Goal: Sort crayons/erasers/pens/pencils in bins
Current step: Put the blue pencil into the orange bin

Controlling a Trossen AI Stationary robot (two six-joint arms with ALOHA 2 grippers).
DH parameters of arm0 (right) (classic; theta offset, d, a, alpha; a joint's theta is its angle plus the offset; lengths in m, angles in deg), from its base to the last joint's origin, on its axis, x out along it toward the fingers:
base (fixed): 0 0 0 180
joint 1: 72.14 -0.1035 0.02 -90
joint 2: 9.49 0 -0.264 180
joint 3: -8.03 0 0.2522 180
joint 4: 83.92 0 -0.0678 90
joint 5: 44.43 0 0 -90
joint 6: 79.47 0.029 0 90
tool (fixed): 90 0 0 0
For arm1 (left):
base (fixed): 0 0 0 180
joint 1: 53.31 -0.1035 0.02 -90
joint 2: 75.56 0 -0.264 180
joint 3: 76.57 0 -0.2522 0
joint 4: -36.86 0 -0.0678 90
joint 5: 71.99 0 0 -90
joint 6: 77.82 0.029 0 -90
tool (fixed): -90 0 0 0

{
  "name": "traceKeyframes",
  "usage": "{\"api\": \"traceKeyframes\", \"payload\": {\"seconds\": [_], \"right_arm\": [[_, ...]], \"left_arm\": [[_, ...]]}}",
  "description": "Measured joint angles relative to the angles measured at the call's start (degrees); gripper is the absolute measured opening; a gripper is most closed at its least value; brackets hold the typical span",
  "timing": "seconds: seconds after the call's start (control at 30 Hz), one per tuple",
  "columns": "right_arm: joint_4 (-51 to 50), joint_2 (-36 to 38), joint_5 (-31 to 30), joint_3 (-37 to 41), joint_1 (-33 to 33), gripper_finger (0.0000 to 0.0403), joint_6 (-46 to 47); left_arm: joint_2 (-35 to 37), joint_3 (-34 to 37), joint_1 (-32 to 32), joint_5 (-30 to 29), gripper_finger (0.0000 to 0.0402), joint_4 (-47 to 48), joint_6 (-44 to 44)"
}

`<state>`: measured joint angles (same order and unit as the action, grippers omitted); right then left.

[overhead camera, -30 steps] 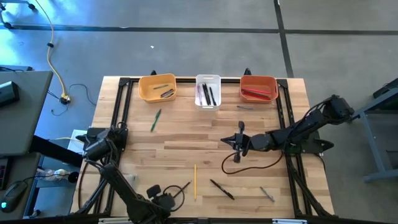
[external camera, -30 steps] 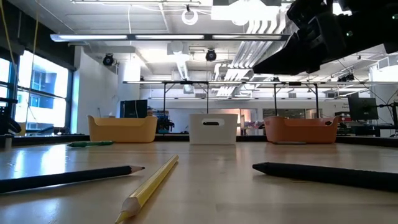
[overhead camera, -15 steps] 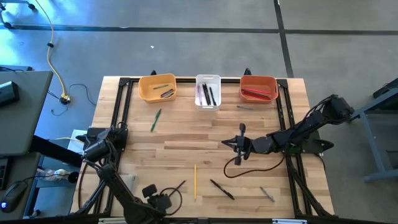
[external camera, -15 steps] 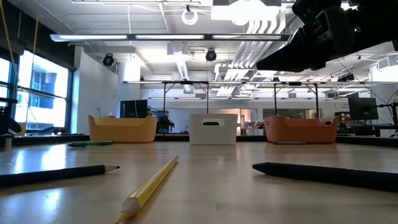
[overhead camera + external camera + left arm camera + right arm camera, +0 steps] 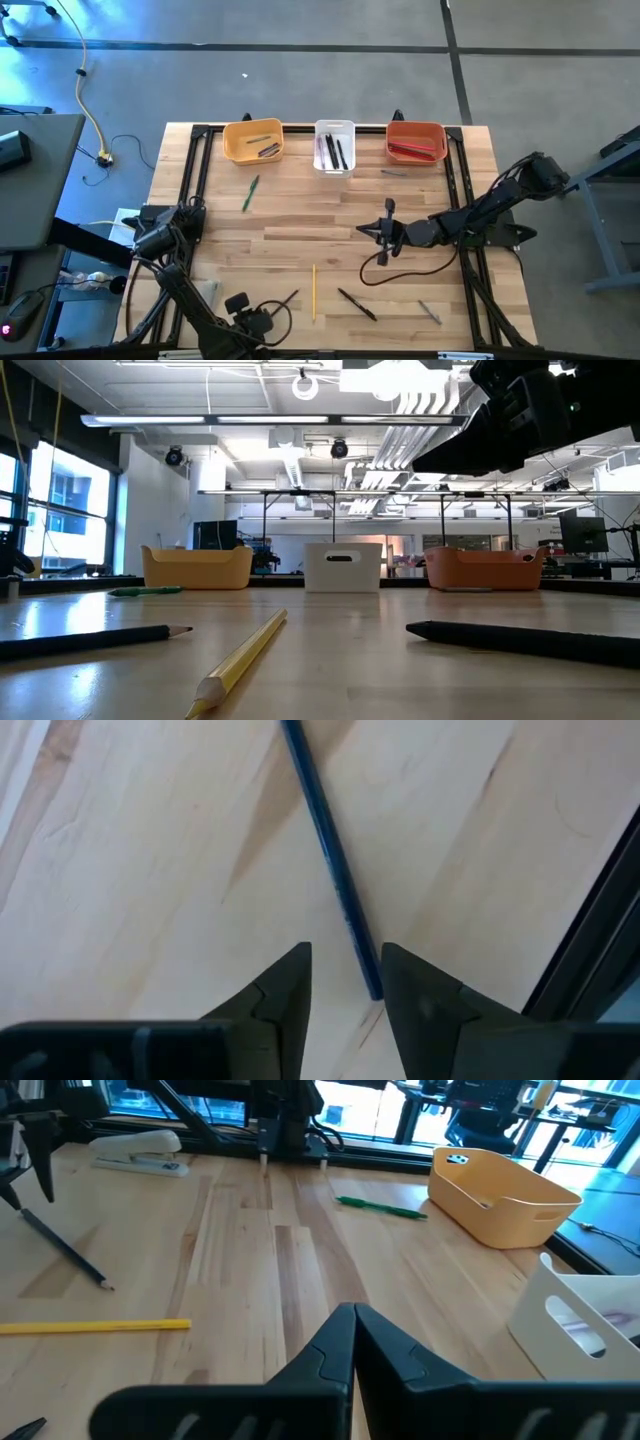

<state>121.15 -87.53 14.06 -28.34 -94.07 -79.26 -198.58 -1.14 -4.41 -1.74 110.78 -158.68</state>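
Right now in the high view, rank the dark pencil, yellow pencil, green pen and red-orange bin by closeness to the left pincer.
1. dark pencil, just beside the left pincer, near edge.
2. yellow pencil, a little farther along the near edge.
3. green pen, far-left side.
4. red-orange bin, far-right corner.

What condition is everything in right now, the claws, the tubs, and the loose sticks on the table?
Left claw: open, astride the end of a dark pencil lying on the wood.
Right claw: shut, empty, above the table's middle.
Yellow-orange bin: holds a few items.
White bin: holds dark pens.
Red-orange bin: holds red pencils.
Yellow pencil: lying loose.
Green pen: lying loose.
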Motion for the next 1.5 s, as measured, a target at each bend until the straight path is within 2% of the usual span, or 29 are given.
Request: {"api": "traceKeyframes", "payload": {"seconds": [0.33, 1.0, 1.5], "right_arm": [[0.0, 0.0, 0.0, 0.0, 0.0, 0.0, 0.0], [0.0, 0.0, 0.0, 0.0, 0.0, 0.0, 1.1], [0.0, 0.0, 0.0, 0.0, 0.0, 0.0, 1.1]], "left_arm": [[-1.1, 0.0, -0.1, 0.6, 0.008, -0.4, 0.6], [-1.2, 0.0, -2.0, 2.4, 0.0115, -1.0, 5.4], [-1.2, 0.1, -2.9, 4.4, 0.0088, -1.8, 10.2]]}}
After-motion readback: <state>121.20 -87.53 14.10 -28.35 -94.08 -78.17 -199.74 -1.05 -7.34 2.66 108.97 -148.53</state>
